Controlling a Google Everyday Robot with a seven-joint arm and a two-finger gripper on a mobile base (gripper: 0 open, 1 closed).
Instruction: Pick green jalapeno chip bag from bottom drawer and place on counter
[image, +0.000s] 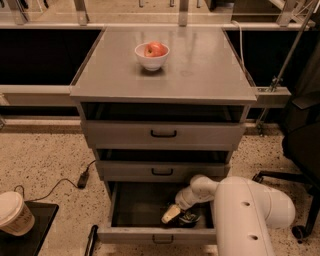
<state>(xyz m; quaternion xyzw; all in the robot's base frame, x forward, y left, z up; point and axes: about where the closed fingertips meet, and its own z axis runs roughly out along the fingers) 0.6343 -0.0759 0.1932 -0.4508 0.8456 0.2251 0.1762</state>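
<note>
The bottom drawer stands pulled open under two shallower grey drawers. My gripper reaches down into it from the right, on a white arm that fills the lower right. A small dark green shiny thing, the green jalapeno chip bag, lies on the drawer floor right beside the gripper, partly hidden by it. I cannot tell whether they touch. The counter is the flat grey top of the cabinet.
A white bowl with a red apple stands on the counter's far middle. A paper cup sits on a black tray at the lower left. A cable and plug lie on the floor. An office chair stands at the right.
</note>
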